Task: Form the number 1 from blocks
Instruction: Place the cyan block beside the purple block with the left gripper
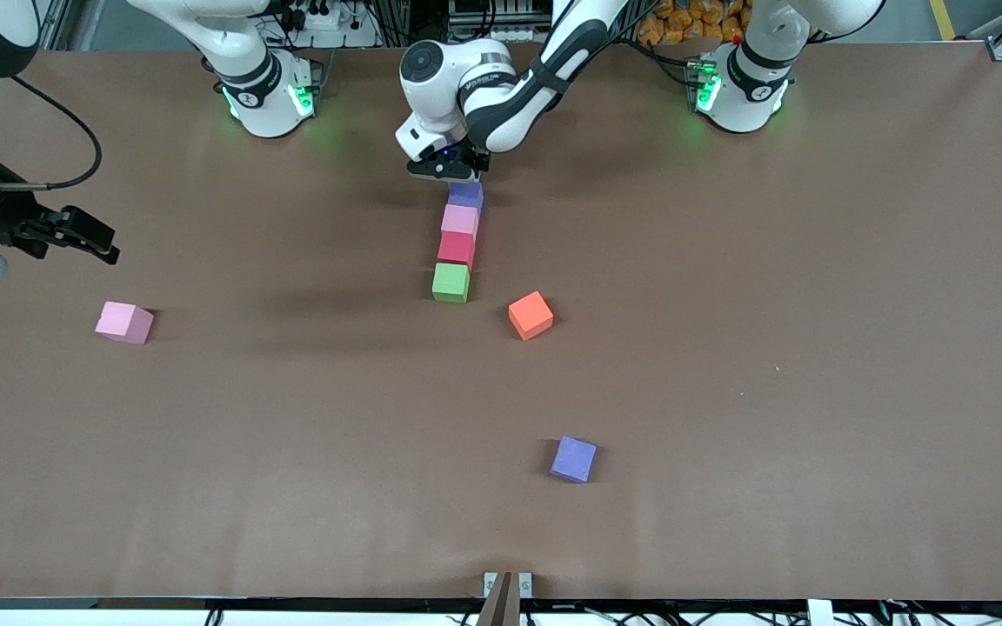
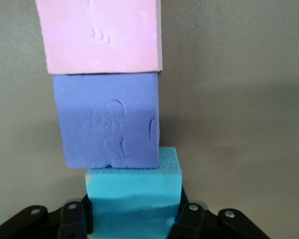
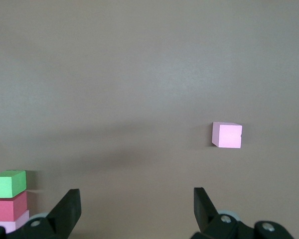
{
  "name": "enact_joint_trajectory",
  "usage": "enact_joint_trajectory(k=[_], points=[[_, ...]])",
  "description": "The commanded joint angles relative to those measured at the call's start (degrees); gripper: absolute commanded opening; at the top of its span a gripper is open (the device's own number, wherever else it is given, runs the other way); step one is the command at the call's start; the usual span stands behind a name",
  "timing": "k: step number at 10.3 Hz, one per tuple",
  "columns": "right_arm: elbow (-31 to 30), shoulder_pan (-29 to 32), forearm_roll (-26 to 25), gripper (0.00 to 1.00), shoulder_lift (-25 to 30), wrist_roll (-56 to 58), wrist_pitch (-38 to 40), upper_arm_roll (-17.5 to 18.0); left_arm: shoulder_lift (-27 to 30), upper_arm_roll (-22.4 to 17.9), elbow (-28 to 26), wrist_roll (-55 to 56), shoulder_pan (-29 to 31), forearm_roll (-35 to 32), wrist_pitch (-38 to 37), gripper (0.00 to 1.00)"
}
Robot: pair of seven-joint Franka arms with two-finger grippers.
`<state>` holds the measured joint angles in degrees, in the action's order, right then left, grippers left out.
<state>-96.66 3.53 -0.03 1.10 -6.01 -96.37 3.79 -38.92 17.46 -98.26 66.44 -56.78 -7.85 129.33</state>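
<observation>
Left end effector (image 2: pixel 134 219) clamped on the light blue foam cube (image 2: pixel 133 199), which touches the purple foam cube (image 1: pixel 465 195) heading a straight line of pink (image 1: pixel 459 219), red (image 1: pixel 456 249) and green (image 1: pixel 450 283) cubes, whose long axis points toward the front camera. Right end effector (image 3: pixel 137 209) waits, fingers apart, over the right arm's end of the brown counter (image 1: pixel 814 348). Orange (image 1: pixel 530 315), second purple (image 1: pixel 573 458) and second pink (image 1: pixel 123 322) cubes lie well apart amid open room.

You've got a column of plain-colour blocks: purple block (image 1: pixel 466 194) farthest from the front camera, then pink block (image 1: pixel 459 219), red block (image 1: pixel 456 249), green block (image 1: pixel 450 283) nearest. Light blue block (image 2: pixel 133 199) touches the purple one. Loose: orange block (image 1: pixel 530 315), second purple block (image 1: pixel 573 458), second pink block (image 1: pixel 123 322). Table (image 1: pixel 814 348) is brown.
</observation>
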Motion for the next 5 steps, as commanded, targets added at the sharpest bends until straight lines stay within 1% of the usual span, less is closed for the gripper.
enact_joint_trajectory(k=[1,4,5], points=[[0.15,-0.27,1.26,1.0,0.48,1.18,0.84,-0.1,-0.02,0.2,0.52,-1.14,1.14,-1.47,-0.92,0.0],[0.15,-0.63,1.17,1.0,0.39,1.88,0.75,-0.1,0.07,0.2,0.43,-1.49,1.75,-1.47,-1.27,0.0],[0.15,-0.54,1.17,1.0,0.31,3.8,0.75,-0.1,0.16,0.29,0.17,-1.49,1.76,-1.47,-1.36,0.0]])
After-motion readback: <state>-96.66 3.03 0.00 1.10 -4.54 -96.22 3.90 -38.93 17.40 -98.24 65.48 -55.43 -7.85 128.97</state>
